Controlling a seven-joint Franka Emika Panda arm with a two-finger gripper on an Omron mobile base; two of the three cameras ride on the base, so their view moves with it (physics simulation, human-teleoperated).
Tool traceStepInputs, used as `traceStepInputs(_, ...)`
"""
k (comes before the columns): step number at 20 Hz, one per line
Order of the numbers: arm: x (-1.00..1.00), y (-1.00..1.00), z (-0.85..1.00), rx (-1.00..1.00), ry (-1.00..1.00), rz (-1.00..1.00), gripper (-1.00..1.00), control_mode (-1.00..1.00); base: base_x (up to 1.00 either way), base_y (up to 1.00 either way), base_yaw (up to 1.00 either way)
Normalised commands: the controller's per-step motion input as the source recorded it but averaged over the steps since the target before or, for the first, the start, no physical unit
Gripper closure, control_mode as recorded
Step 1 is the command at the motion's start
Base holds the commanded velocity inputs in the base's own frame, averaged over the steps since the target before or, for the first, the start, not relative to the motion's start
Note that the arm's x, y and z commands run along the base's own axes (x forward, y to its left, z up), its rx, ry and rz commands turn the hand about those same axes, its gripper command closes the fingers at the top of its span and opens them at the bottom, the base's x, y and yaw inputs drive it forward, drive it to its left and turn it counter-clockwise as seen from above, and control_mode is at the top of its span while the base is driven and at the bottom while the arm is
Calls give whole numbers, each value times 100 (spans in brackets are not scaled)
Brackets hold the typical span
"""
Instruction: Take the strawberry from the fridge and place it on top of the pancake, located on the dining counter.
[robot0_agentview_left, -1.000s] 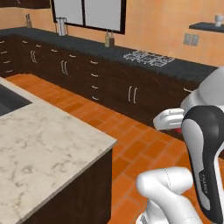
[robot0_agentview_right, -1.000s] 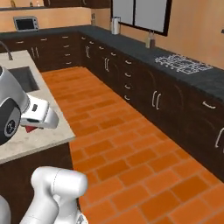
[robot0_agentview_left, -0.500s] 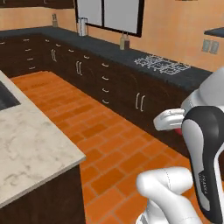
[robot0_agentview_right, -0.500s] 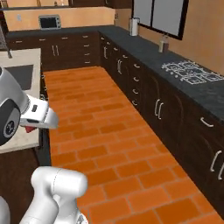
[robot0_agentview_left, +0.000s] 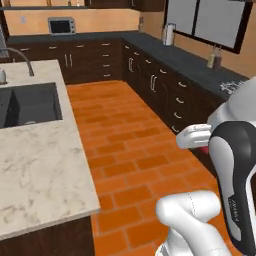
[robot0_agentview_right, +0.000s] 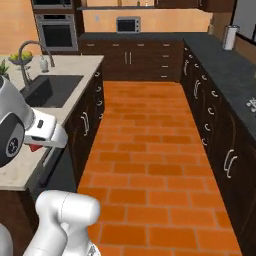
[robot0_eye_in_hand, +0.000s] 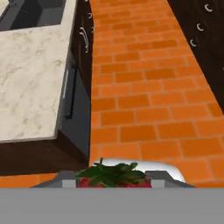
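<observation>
My gripper (robot0_eye_in_hand: 113, 178) is shut on the strawberry (robot0_eye_in_hand: 112, 176), whose red flesh and green leaves sit between the fingertips at the bottom of the hand view. The fruit is a red speck under the white hand in the left base view (robot0_agentview_left: 202, 148) and in the right base view (robot0_agentview_right: 34, 147). The hand hangs beside the near corner of the dining counter (robot0_agentview_left: 40, 165), above the brick floor. That beige marbled top (robot0_agentview_right: 67, 67) also runs along the left of the hand view (robot0_eye_in_hand: 30, 83). The pancake and the fridge are out of view.
A sink (robot0_agentview_left: 27, 102) with a curved faucet (robot0_agentview_right: 27, 56) is set into the island. Black-topped wall counters (robot0_agentview_left: 185, 62) line the back and right, carrying a microwave (robot0_agentview_right: 127, 24) and a paper towel roll (robot0_agentview_right: 230, 36). A wall oven (robot0_agentview_right: 57, 31) stands at the back. An orange brick floor (robot0_agentview_right: 150, 150) runs between them.
The whole picture has swung: the camera turned with the base, bringing the island's sink end and the back wall into view. The hand still holds the strawberry the same way.
</observation>
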Motion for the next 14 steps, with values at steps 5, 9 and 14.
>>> traceStepInputs(5, 0, 0, 0, 0, 0, 0, 100, 100, 73, -89, 49)
traceStepInputs(9, 0, 0, 0, 0, 0, 0, 100, 100, 49, -99, 53)
traceStepInputs(14, 0, 0, 0, 0, 0, 0, 100, 100, 80, -96, 50)
